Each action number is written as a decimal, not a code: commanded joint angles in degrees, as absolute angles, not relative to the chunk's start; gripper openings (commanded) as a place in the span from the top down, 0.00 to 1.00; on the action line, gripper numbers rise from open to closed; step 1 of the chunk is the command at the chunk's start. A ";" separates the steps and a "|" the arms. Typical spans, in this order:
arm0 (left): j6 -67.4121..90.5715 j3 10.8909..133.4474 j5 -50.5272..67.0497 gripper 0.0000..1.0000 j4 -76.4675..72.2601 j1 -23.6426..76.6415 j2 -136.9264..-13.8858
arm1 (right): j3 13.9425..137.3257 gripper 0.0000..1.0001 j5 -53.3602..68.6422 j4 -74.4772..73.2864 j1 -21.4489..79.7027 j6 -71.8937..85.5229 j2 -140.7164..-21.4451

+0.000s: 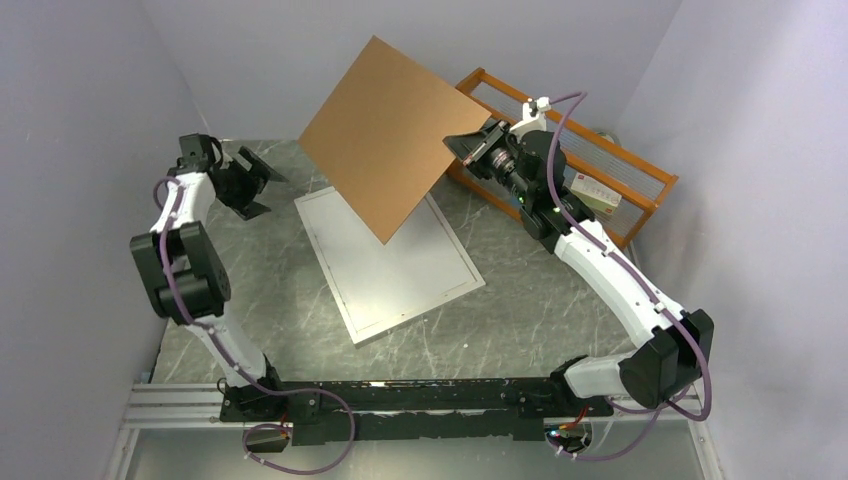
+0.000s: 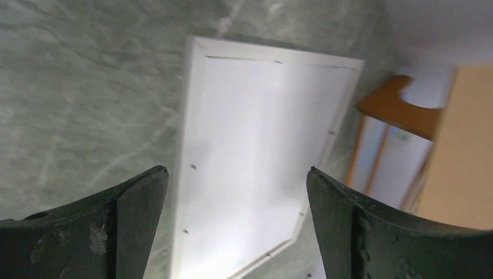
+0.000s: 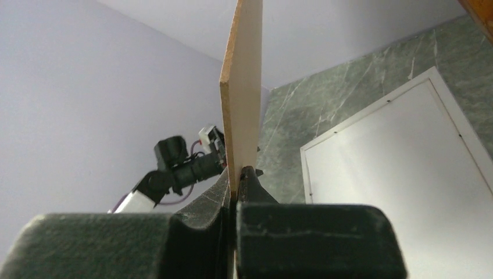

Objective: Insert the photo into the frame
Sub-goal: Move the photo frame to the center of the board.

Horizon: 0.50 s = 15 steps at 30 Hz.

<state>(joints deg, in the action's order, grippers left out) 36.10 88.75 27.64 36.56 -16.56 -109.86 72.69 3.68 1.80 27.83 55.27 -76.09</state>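
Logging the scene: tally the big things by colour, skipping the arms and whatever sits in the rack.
White: 1, the frame, lying flat.
Brown: 1, the backing board, clamped in the right gripper above the frame.
Orange: 1, the wooden rack.
Total: 3

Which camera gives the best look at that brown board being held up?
The top external view: the brown board shows its whole face there, pinched at one edge by the right gripper. The right wrist view sees it edge-on; the left wrist view catches only a blurred strip.
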 commanded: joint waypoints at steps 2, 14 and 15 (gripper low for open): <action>52.95 77.77 37.49 0.06 16.67 -16.77 -98.08 | 74.24 1.00 2.90 13.51 27.86 62.12 -74.49; 71.92 57.68 37.78 0.08 -18.52 -9.77 -83.25 | 70.62 1.00 7.01 18.72 27.86 68.78 -75.62; 73.29 56.52 37.46 0.09 -21.00 -9.76 -82.45 | 70.47 1.00 7.18 18.98 27.91 69.14 -75.66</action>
<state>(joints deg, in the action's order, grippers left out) 66.74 59.37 37.65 -5.72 -10.02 -87.20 69.65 4.03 8.05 27.55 65.30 -76.40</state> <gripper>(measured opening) 0.927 0.023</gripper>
